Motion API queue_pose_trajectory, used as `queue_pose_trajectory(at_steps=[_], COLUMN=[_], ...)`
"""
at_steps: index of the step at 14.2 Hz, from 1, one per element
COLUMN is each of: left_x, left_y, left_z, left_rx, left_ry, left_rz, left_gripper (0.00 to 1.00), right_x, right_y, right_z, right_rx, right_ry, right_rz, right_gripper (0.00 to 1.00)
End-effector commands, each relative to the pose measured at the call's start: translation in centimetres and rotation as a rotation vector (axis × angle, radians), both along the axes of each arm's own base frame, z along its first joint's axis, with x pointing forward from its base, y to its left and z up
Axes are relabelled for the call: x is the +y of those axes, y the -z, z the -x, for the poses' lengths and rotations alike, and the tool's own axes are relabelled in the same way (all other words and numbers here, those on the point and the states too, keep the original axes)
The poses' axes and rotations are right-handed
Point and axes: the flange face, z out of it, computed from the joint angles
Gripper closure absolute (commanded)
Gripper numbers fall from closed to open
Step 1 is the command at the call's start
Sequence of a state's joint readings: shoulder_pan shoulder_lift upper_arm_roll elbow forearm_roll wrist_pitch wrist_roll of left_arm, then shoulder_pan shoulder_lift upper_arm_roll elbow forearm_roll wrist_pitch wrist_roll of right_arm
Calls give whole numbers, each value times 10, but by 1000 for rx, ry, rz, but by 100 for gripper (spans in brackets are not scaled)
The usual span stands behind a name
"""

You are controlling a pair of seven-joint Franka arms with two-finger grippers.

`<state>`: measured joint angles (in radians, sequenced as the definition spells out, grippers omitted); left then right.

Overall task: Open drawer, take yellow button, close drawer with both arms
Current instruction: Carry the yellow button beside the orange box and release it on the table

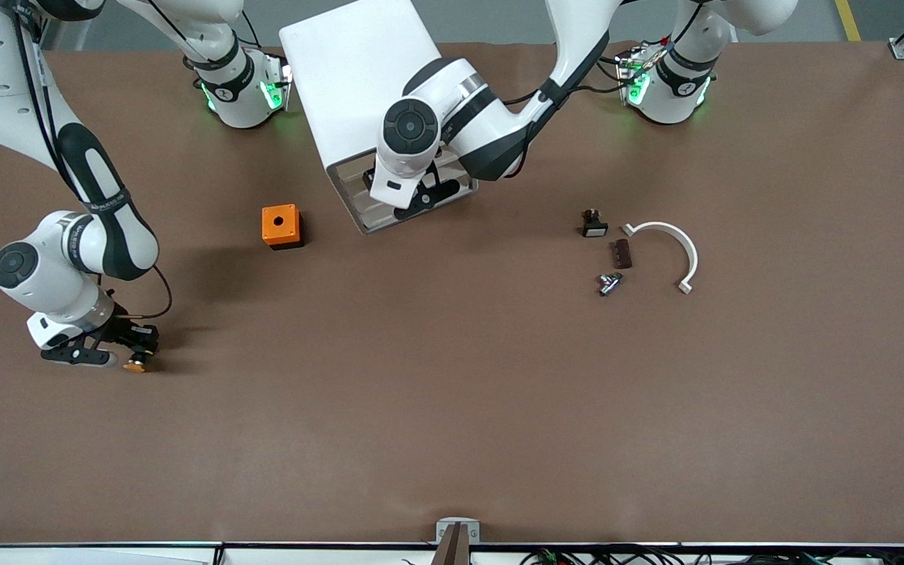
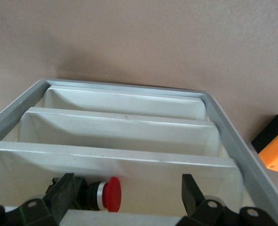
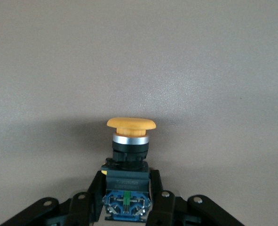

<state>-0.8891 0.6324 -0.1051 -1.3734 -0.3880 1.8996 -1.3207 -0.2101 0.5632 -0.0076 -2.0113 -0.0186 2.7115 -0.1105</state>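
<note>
My right gripper [image 1: 132, 355] hangs low over the table at the right arm's end and is opening around the button [image 1: 136, 365]. In the right wrist view the button [image 3: 130, 124] shows an orange cap, a silver ring and a dark blue-black body between the gripper's [image 3: 126, 182] fingers. My left gripper [image 1: 421, 195] is in front of the white cabinet [image 1: 350, 71], at its drawers [image 1: 369, 208]. In the left wrist view its fingers [image 2: 63, 188] are wide open with nothing between them. The uppermost drawer's front edge [image 2: 124, 219] lies between them, and I cannot tell how far out it stands.
A red-capped button [image 2: 108, 194] lies in the tray just under that edge. An orange box with a hole [image 1: 281, 226] stands beside the cabinet. A black-and-white part [image 1: 593, 224], a brown piece [image 1: 621, 253], a metal part [image 1: 609, 282] and a white curved strip [image 1: 676, 247] lie toward the left arm's end.
</note>
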Motion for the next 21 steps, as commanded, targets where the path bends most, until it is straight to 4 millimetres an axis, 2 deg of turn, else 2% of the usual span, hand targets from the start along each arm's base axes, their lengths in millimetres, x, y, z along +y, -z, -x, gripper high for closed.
queue_pose_trajectory(at_steps=[1,3,5,6,7,9,11,14,17,19,21], left_x=[18,37,62,72,90,123,157,219,289,323,344], left_y=[-18,-46,-83,-110,-130,-160,-188,-222,-249,-257,-262], left_z=[-29,-58,-82,-87,-99,-117,-125,-135,-148,-150,-136], left_rx=[-32,-119,-196,-245,-271,-295,-302,-279,-256,-230,-245], left_ry=[-44,-54,-78,-77,-95,-93,-18,105,181,250,332], left_rz=[14,7,15,26,31,41,45,35,39,57,-15], left_gripper=[1,1,1,1,1,1,1,1,1,1,1], right_x=[-2,0,4,4,4,11,28,56,66,68,72], right_y=[0,-3,-11,-15,-19,-41,-69,-124,-175,-205,-237], right_z=[-7,-10,-13,-15,-16,-17,-20,-23,-22,-17,-13], right_rx=[-8,-11,12,26,35,48,97,193,241,257,280], right_ry=[5,3,-3,-2,1,4,36,64,55,59,54], right_rz=[-17,-16,-24,-29,-31,-34,-46,-57,-59,-73,-76], right_gripper=[0,0,0,0,0,0,0,0,0,0,0])
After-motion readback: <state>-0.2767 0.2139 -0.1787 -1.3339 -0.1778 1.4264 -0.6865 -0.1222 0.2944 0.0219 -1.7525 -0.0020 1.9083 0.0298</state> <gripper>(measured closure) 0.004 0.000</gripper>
